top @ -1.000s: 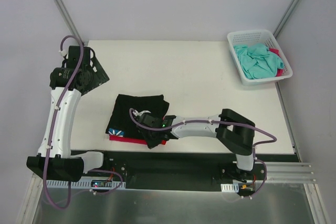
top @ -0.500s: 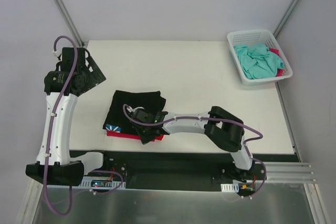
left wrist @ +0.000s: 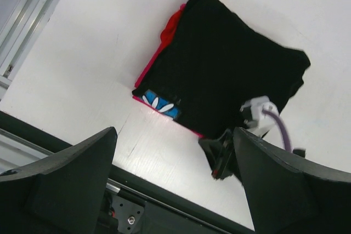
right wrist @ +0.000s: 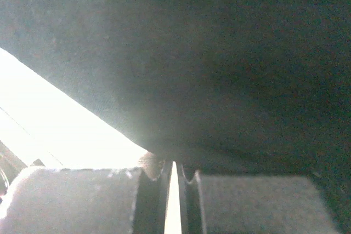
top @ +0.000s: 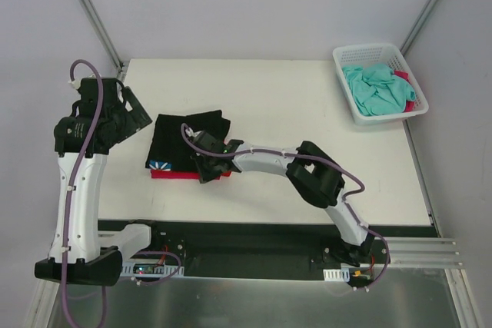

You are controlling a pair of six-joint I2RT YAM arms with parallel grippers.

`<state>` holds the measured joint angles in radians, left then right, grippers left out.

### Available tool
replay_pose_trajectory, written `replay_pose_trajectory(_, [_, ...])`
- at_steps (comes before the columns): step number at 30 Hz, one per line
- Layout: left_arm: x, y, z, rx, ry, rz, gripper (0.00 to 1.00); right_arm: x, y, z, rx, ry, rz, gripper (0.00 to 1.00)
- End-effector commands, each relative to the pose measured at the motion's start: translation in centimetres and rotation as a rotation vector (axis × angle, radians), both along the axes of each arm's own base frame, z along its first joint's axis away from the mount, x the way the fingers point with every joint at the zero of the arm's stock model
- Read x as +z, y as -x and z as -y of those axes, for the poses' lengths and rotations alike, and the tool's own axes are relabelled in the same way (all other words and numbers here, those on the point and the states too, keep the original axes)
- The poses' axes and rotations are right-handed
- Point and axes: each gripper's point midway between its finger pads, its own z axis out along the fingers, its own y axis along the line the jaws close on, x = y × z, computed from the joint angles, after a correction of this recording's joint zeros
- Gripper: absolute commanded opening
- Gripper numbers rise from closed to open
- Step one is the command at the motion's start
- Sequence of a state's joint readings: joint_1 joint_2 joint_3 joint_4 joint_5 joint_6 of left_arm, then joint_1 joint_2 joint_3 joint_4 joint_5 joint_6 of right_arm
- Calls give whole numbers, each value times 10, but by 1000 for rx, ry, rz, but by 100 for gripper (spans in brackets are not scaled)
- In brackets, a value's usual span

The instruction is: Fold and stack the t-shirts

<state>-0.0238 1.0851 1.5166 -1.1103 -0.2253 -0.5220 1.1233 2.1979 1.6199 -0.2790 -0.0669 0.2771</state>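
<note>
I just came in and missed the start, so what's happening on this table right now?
The right gripper, shut, is pressed against the near edge of a folded black t-shirt lying on a red t-shirt. The left gripper hangs open beside that stack, holding nothing. A teal t-shirt and a pink t-shirt wait in the basket at the far right corner.

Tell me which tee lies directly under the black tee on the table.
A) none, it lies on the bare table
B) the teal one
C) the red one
C: the edge of the red tee shows along the near side of the black tee, while the teal tee sits in the basket.
</note>
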Motion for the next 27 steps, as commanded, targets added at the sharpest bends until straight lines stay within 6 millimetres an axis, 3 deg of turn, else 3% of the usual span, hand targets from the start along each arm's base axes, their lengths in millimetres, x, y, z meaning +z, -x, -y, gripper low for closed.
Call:
replay_pose_trajectory(1, [8, 16, 0, -17, 4, 9, 88, -46, -47, 34, -46, 116, -7, 1])
replay_pose_trajectory(5, [9, 22, 0, -15, 6, 13, 88, -39, -68, 27, -72, 61, -35, 1])
replay_pose_trajectory(8, [5, 27, 6, -28, 32, 10, 88, -22, -76, 14, -66, 6, -36, 1])
replay_pose_trajectory(11, [-6, 30, 12, -41, 69, -7, 88, 10, -75, 6, -61, -37, -42, 1])
replay_pose_trajectory(12, [-9, 32, 13, -45, 73, -11, 88, 26, -76, 5, -62, -53, -33, 7])
replay_pose_trajectory(13, [-12, 31, 16, -54, 84, -18, 88, 36, -77, 7, -67, -51, -21, 45])
replay_pose_trajectory(14, [-18, 31, 18, -60, 92, -31, 88, 59, -80, 10, -69, -67, 5, 56])
replay_pose_trajectory(16, [-23, 30, 21, -70, 110, -38, 87, 81, -82, 24, -78, -41, 27, 64])
replay_pose_trajectory(17, [-28, 29, 28, -93, 138, -50, 87, 106, -85, 36, -94, -53, 46, 69])
replay_pose_trajectory(20, [-43, 21, 46, -163, 211, -85, 85, 134, -96, 73, -158, -34, 72, 76])
replay_pose_trajectory(21, [-46, 16, 50, -177, 222, -81, 85, 169, -98, 87, -180, -81, 118, 76])
replay_pose_trajectory(22, [-57, 15, 52, -183, 227, -103, 84, 179, -100, 99, -202, -83, 142, 73])
replay_pose_trajectory(23, [-62, 12, 54, -192, 227, -106, 84, 175, -103, 120, -238, -59, 142, 72])
replay_pose_trajectory(24, [-66, 1, 54, -190, 223, -92, 84, 208, -100, 136, -255, -108, 196, 69])
replay_pose_trajectory(27, [-86, -17, 48, -168, 194, -130, 84, 216, -96, 180, -326, -75, 246, 40])
